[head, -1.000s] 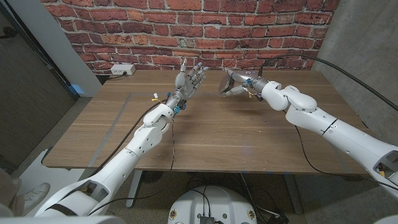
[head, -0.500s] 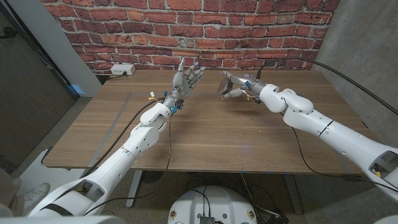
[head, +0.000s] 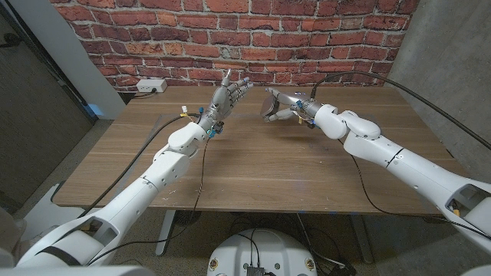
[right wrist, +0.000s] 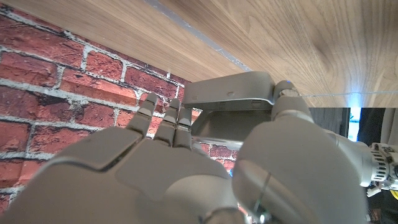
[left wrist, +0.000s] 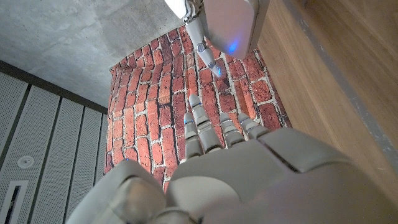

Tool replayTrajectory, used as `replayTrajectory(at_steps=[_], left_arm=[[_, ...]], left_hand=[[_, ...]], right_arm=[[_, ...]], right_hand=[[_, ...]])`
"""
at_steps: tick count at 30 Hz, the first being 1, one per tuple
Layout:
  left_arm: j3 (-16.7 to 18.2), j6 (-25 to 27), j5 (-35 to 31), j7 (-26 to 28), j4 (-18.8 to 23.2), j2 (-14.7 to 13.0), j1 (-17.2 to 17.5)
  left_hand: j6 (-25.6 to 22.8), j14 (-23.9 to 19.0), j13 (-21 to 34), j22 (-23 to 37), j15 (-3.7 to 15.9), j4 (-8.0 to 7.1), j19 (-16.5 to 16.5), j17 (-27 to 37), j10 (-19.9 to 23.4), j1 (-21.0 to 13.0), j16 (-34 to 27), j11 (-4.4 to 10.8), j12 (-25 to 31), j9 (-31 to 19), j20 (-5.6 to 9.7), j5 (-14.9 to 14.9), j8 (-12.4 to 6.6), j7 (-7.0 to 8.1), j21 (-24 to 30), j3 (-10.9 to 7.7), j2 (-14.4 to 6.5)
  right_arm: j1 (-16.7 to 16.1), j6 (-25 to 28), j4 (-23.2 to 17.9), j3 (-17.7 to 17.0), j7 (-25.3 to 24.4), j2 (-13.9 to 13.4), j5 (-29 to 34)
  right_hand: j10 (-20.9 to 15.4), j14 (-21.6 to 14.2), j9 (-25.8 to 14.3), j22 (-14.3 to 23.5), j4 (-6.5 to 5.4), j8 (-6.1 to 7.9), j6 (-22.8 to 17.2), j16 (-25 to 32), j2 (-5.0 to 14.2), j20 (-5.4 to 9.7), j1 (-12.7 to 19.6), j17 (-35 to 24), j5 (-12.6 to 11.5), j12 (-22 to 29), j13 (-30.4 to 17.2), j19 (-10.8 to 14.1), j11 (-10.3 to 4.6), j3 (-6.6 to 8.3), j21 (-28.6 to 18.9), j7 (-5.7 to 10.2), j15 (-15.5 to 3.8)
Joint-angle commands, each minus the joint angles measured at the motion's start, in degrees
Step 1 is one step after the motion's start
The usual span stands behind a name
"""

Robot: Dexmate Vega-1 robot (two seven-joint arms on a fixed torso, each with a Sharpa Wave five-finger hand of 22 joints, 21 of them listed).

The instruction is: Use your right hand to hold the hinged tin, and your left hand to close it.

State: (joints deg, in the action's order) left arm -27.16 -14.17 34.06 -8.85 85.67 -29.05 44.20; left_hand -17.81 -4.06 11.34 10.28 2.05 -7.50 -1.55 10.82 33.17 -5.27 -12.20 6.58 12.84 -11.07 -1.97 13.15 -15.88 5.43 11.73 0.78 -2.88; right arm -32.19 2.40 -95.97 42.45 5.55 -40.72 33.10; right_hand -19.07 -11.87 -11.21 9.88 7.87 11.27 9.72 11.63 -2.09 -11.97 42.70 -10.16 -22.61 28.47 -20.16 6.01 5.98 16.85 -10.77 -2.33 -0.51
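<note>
Both white jointed arms stretch toward the table's far side, hands raised off the surface. Left grey five-finger hand (head: 229, 95) upright at far centre-left, fingers (left wrist: 200, 122) straight and apart, holding nothing. Right grey five-finger hand (head: 285, 106) at far centre-right, fingers (right wrist: 163, 122) and thumb gripping the silver hinged tin (right wrist: 231, 102), lid open.

Even, soft light falls from overhead on the brown wooden table (head: 268, 165), shadows faint, wide-lens bending at the edges, close-up wrist views blurred.
</note>
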Motion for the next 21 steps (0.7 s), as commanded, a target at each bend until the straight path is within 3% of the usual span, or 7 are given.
replayTrajectory(at_steps=[1, 5, 12, 15, 21], left_arm=[[-0.3, -0.83, -7.06, 4.28, 3.67, -3.35, 0.66], [-0.06, -0.25, -7.44, 4.59, 4.69, -4.17, 0.91], [-0.55, 2.16, -11.19, 6.45, 6.64, -6.31, 0.91], [-0.4, 2.75, -8.9, 4.78, 6.0, -6.16, 1.03], [-0.5, 3.54, -11.4, 6.78, 7.52, -7.25, 1.71]], left_hand=[[-1.96, 0.36, 0.17, 0.13, 3.28, -0.2, -0.44, 0.25, 2.12, 0.13, 0.01, -0.32, 0.83, -0.18, 1.01, 0.41, -0.71, -0.26, -0.1, 0.46, -0.27], [-2.36, 0.22, 0.17, 0.1, 3.33, -0.19, -0.48, 0.22, 2.72, 0.08, 0.01, -0.39, 0.91, -0.2, 1.89, 0.46, -0.75, -0.49, -0.15, 0.54, -0.34], [-2.05, 0.17, 0.16, 0.08, 3.34, -0.19, -0.45, 0.2, 3.25, 0.07, 0.03, -0.44, 0.97, -0.22, 1.97, 0.49, -0.51, -0.45, -0.15, 0.61, -0.39], [-1.64, 0.11, 0.16, 0.07, 3.37, -0.2, -0.51, 0.19, 3.54, 0.07, 0.03, -0.58, 1.0, -0.22, 1.96, 0.51, -0.28, -0.36, -0.19, 0.67, -0.4], [-1.81, -0.24, 0.16, 0.06, 3.26, -0.2, -0.42, 0.18, 3.62, 0.06, -0.09, -0.74, 0.92, -0.22, 1.92, 0.54, -0.27, -0.43, -0.17, 0.73, -0.42]], right_arm=[[1.01, -1.25, 3.81, 2.39, -4.11, 3.38, 0.54], [1.36, -1.49, 6.22, 3.27, -5.31, 4.82, 0.29], [1.15, -2.57, 8.94, 3.99, -8.82, 6.52, -0.66], [0.98, -2.37, 9.62, 4.43, -9.98, 7.24, -0.69], [0.8, -2.7, 11.6, 5.28, -11.64, 8.35, -1.41]], right_hand=[[-13.97, 0.37, 0.0, 0.06, -0.24, 0.46, 9.98, -0.13, 0.47, -0.32, 0.1, -0.16, 0.06, -0.3, -0.09, -0.19, -14.17, -0.08, 0.03, 0.23, -0.16], [-13.46, 0.55, 0.0, 0.07, -0.25, 0.49, 9.8, -0.15, 0.56, -0.31, 0.06, -0.17, 0.16, -0.63, -0.12, -0.14, -14.16, -0.11, 0.0, 0.4, -0.27], [-13.15, 0.69, 0.0, 0.07, -0.26, 0.52, 9.64, -0.14, 0.7, -0.3, 0.02, -0.2, 0.26, -0.91, -0.16, -0.11, -14.26, -0.11, -0.01, 0.62, -0.28], [-13.22, 0.8, 0.0, 0.07, -0.26, 0.53, 9.56, -0.15, 0.72, -0.3, -0.01, -0.2, 0.31, -0.95, -0.18, -0.09, -14.27, -0.14, -0.01, 0.65, -0.35], [-13.32, 1.23, 0.0, 0.07, -0.27, 0.65, 9.12, -0.25, 0.75, -0.36, -0.1, -0.21, 0.43, -1.07, -0.23, -0.76, -14.29, -0.2, 0.22, 0.67, -0.3]])
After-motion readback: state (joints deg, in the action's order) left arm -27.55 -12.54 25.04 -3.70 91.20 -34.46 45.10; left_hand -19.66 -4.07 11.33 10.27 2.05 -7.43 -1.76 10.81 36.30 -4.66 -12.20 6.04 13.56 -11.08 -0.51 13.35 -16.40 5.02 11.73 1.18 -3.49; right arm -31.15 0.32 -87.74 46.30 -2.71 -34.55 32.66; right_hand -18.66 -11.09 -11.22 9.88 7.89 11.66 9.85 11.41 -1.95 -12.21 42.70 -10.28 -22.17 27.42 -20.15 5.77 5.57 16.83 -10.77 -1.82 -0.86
